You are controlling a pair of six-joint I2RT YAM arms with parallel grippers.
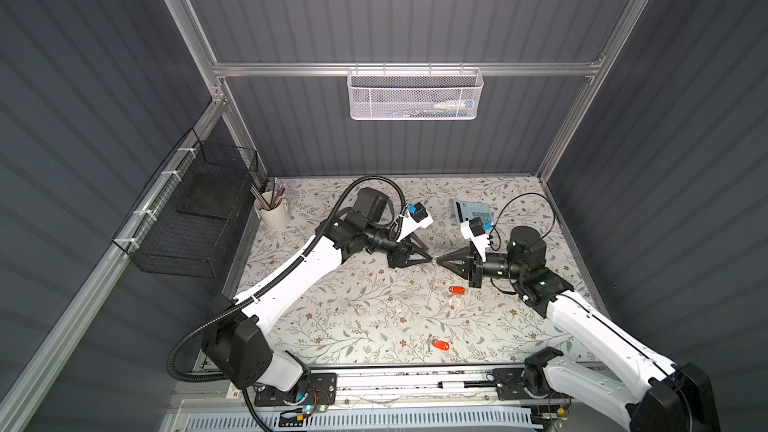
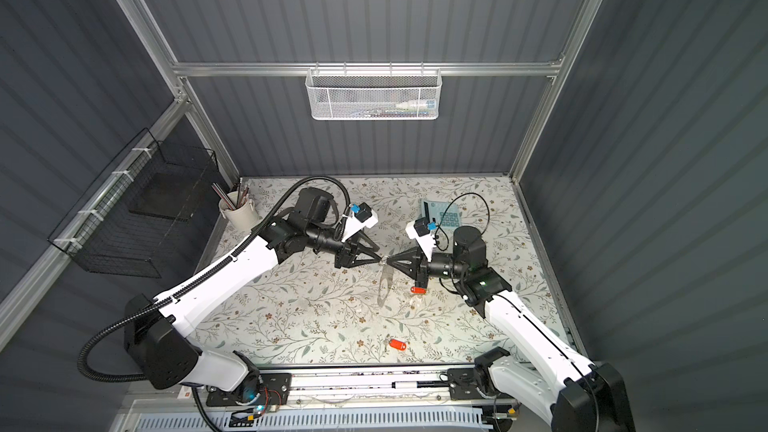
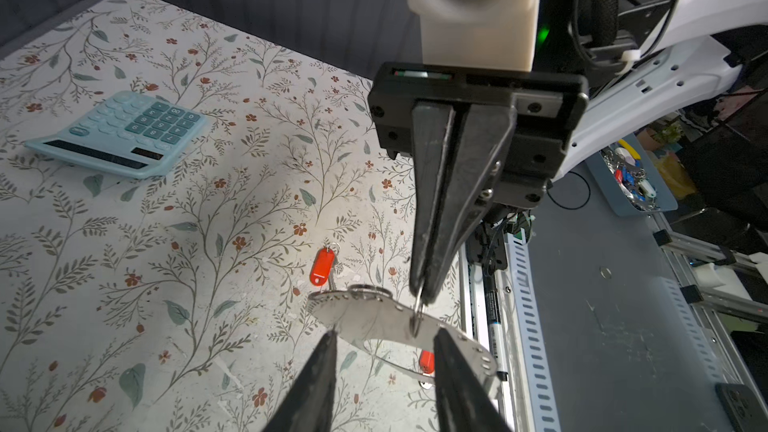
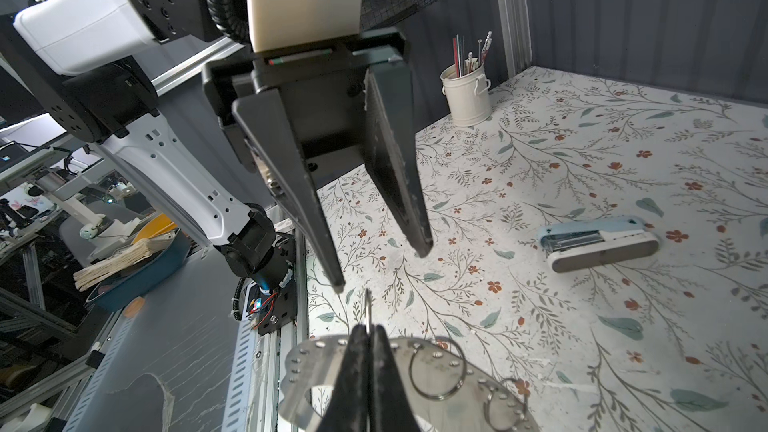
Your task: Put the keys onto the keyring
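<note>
The keyring (image 3: 365,317), a thin gray plate with small holes along its rim, hangs above the table in both top views (image 1: 432,284) (image 2: 385,284). My right gripper (image 4: 368,328) is shut on a small metal ring (image 4: 368,309) threaded through the plate's rim (image 4: 316,363). Facing it tip to tip, my left gripper (image 3: 385,332) stands open, its fingers either side of that ring, gripping nothing. In both top views the two grippers meet mid-table (image 1: 432,260) (image 1: 439,261). Two red-orange keys lie on the table, one (image 1: 456,289) under the right wrist, one (image 1: 440,344) near the front edge.
A pale blue calculator (image 3: 120,135) lies at the back right. A pale blue stapler (image 4: 598,243) lies on the floral table. A cream cup of pencils (image 1: 272,213) stands back left. Two larger split rings (image 4: 436,367) hang on the plate.
</note>
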